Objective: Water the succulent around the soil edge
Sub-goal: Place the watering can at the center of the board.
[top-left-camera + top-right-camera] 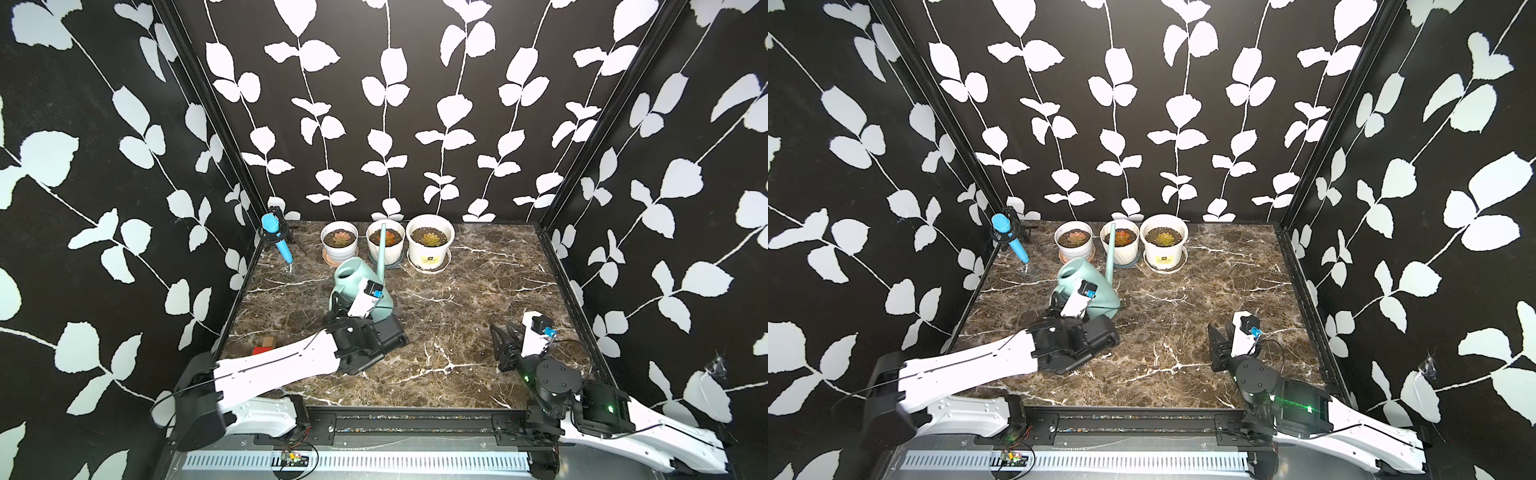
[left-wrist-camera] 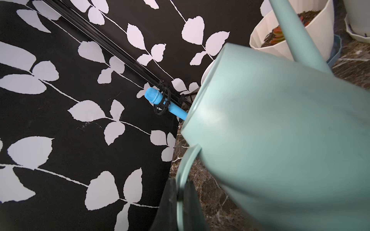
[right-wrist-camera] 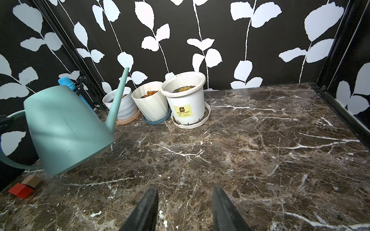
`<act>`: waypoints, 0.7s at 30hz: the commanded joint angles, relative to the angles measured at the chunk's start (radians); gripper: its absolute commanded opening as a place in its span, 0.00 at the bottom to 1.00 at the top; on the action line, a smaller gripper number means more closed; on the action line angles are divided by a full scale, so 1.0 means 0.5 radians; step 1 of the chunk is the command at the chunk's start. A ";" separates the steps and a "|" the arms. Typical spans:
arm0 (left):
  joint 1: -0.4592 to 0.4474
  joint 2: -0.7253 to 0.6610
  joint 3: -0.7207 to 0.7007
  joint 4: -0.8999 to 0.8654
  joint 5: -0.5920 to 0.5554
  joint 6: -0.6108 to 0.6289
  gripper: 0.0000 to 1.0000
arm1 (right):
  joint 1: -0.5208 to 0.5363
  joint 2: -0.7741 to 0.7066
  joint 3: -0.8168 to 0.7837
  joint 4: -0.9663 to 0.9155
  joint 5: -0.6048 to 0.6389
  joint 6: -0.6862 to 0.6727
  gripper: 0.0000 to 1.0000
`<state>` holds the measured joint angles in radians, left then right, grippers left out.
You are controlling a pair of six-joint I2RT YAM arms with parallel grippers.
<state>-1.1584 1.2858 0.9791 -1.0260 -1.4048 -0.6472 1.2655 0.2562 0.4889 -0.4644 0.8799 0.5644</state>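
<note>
Left arm (image 1: 274,365) holds watering can (image 1: 353,286), spout (image 1: 380,249) toward middle pot (image 1: 386,253)

Top views. Both arms reach in from the near edge of the marble table (image 1: 457,291). The left gripper (image 1: 336,311) sits at the can's handle (image 1: 332,300), left of the table's middle. The can is tilted. Its spout rises toward the back wall, and the tip overlaps the middle pot in both top views. That pot stands between a left pot (image 1: 339,245) and a right pot (image 1: 429,249) in a row at the back edge, and its succulent (image 1: 389,237) is red-orange. The right gripper (image 1: 503,332) is at the near right, well apart from can and pots. A blue microphone (image 1: 276,239) on a stand occupies the back left corner.

Left wrist view. Two dark fingers (image 2: 168,206) are pressed onto the thin handle, pinching it. The can body fills much of the right half of the picture. The spout crosses in front of the middle pot.

Right wrist view. The jaws stand spread and empty above bare marble. The can's spout end is raised; whether its lowest corner touches the table cannot be told. A red block (image 3: 21,190) and a brown block (image 3: 32,180) lie beside each other near the left wall
</note>
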 commanded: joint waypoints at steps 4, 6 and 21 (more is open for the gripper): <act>-0.185 0.446 0.202 -1.160 -0.293 -1.608 0.00 | 0.015 0.032 0.050 0.064 -0.012 -0.094 0.46; -0.227 0.724 0.281 -1.553 -0.271 -2.125 0.00 | 0.015 0.048 0.052 0.084 -0.020 -0.107 0.46; -0.458 1.131 0.168 -1.554 -0.138 -2.740 0.00 | 0.014 0.161 0.148 0.038 -0.111 -0.132 0.47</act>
<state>-1.3720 1.8839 1.0805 -1.6127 -1.4616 -1.8889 1.2655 0.3195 0.5262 -0.4690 0.8299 0.5106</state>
